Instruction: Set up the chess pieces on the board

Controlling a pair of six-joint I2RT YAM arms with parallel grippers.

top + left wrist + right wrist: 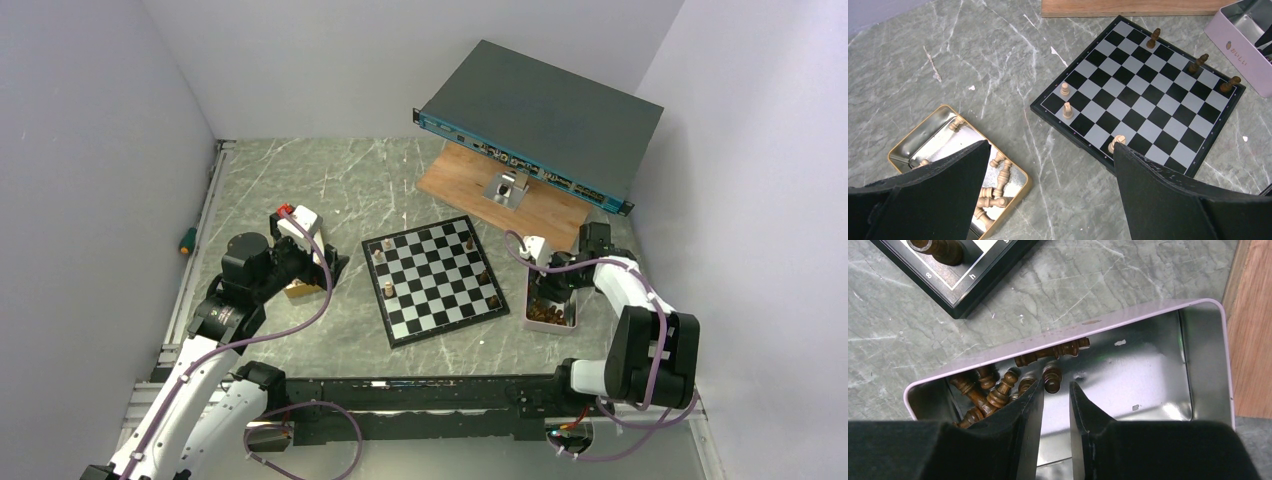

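Note:
The board (pixel 435 280) lies mid-table and also shows in the left wrist view (pixel 1143 95). Three light pieces (pixel 1067 110) stand along its left edge and three dark pieces (pixel 1198 62) along its right edge. My left gripper (pixel 1050 145) is open wide and empty, over bare table between the board and a gold tin (pixel 915 131) holding several light pieces (pixel 998 180). My right gripper (pixel 1056 384) is down inside a pink tin (pixel 1048 335), its jaws a narrow gap apart. A dark piece (pixel 1052 379) lies just beyond its fingertips, and several more dark pieces (pixel 993 390) are heaped to the left.
A brown wooden plank (pixel 520 200) lies behind the board, with a dark electronics box (pixel 545 115) resting tilted on it. A small metal bracket (pixel 505 187) stands on the plank. A green and orange tool (pixel 186 240) lies at the left rail. The board's corner (pixel 963 290) is close to the pink tin.

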